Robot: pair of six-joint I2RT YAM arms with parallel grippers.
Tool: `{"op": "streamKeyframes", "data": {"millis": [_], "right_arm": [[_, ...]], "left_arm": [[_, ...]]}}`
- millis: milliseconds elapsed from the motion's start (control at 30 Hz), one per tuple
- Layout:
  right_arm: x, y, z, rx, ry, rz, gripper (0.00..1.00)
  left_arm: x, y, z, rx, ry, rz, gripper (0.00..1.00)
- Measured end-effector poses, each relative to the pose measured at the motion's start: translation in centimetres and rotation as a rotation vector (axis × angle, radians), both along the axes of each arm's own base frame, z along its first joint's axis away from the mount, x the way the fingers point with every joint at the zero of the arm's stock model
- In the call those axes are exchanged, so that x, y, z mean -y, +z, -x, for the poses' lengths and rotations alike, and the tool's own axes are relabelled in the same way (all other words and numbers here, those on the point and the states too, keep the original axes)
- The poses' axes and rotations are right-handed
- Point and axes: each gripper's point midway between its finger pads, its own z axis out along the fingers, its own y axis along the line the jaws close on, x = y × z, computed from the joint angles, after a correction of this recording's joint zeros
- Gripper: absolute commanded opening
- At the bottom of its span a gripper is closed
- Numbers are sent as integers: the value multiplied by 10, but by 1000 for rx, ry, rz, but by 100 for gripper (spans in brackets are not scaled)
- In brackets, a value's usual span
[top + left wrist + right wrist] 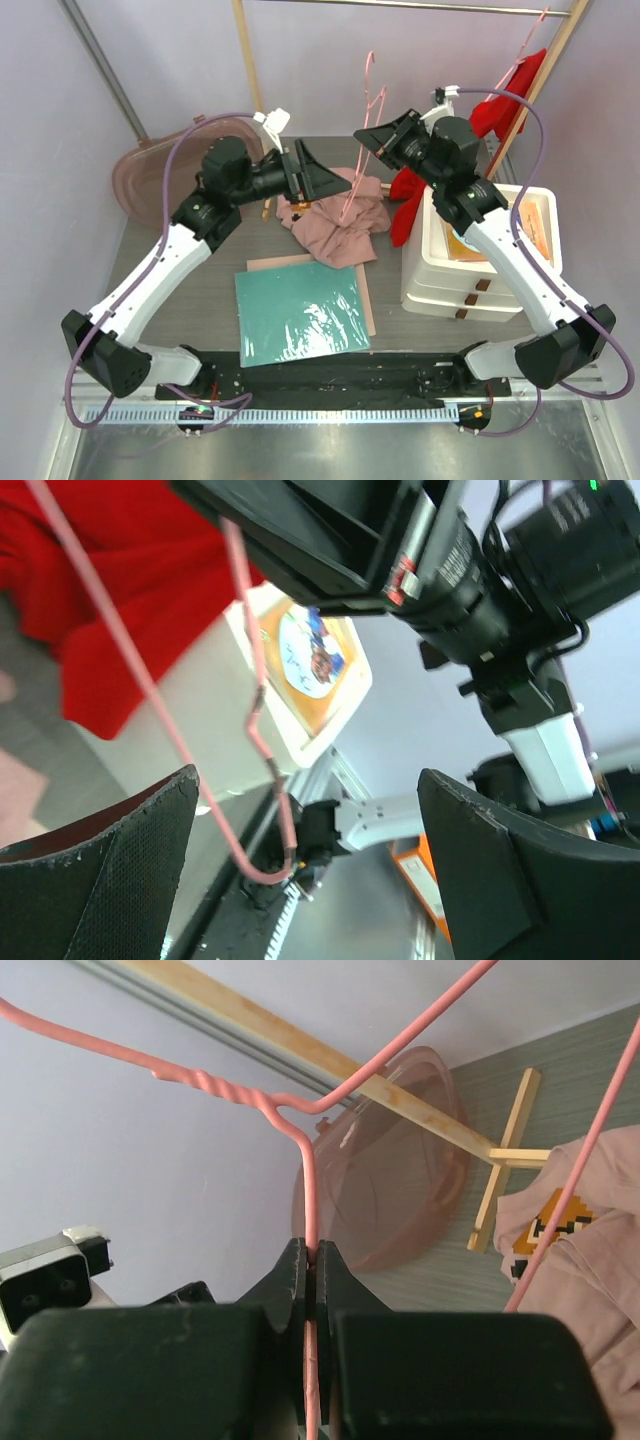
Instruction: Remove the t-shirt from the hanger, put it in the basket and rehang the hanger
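Observation:
The pink wire hanger stands upright over the dusty-pink t-shirt, which lies in a heap on the table. The hanger's lower end hangs free above the heap. My right gripper is shut on the hanger wire just below its twisted neck. The shirt shows at the right edge of the right wrist view. My left gripper is open and empty, just left of the hanger above the shirt. In the left wrist view its fingers stand wide apart, with the hanger wire between and beyond them.
A white drawer unit stands at the right, with red cloth draped beside it. Another red garment hangs at the back right. A teal sheet lies in front. A pink tub is at the back left. A wooden rack post stands behind.

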Motion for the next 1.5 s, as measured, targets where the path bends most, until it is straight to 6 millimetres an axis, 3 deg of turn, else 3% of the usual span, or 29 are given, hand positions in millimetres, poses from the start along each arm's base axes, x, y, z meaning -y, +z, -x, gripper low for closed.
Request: {"op": "streamKeyframes", "data": {"millis": [67, 233, 333, 433, 500, 533, 633, 667, 933, 1200, 1267, 1333, 1400, 1433, 1467, 1500], "right_arm": [[-4, -3, 2, 16, 30, 9, 1], [-9, 2, 7, 62, 74, 14, 1], [-12, 7, 9, 83, 96, 7, 1], [-14, 9, 11, 94, 112, 2, 1], [-14, 8, 13, 98, 116, -1, 4], [-14, 8, 14, 97, 119, -4, 16], [-13, 16, 19, 121, 124, -15, 41], [-12, 17, 20, 127, 125, -14, 44], [-19, -5, 38, 86, 189, 34, 46], [-29, -21, 61, 68, 247, 85, 32], [-32, -24, 64, 63, 254, 95, 23], [-32, -28, 64, 57, 248, 109, 6], [-31, -33, 62, 48, 234, 125, 1], [-30, -35, 61, 44, 227, 130, 1], [-30, -35, 61, 42, 224, 132, 1], [-30, -36, 60, 42, 219, 137, 1]], "left_arm": [[13, -1, 8, -7, -41, 9, 85], [26, -10, 11, -46, -67, 9, 67], [35, -17, 11, -72, -78, 5, 51], [43, -24, 13, -92, -93, -4, 33], [46, -28, 13, -102, -97, -9, 3], [47, -29, 13, -103, -97, -13, 0], [46, -37, 11, -145, -78, -28, 0], [46, -36, 10, -141, -80, -28, 0], [49, -7, -3, -115, -34, -28, 0], [41, -26, -9, -145, 26, -111, 0], [39, -30, -10, -148, 34, -130, 0], [38, -33, -10, -151, 41, -140, 0], [37, -34, -10, -153, 42, -145, 1], [37, -34, -10, -153, 43, -146, 8], [37, -35, -10, -156, 45, -149, 24], [36, -35, -10, -155, 47, -151, 31]]}}
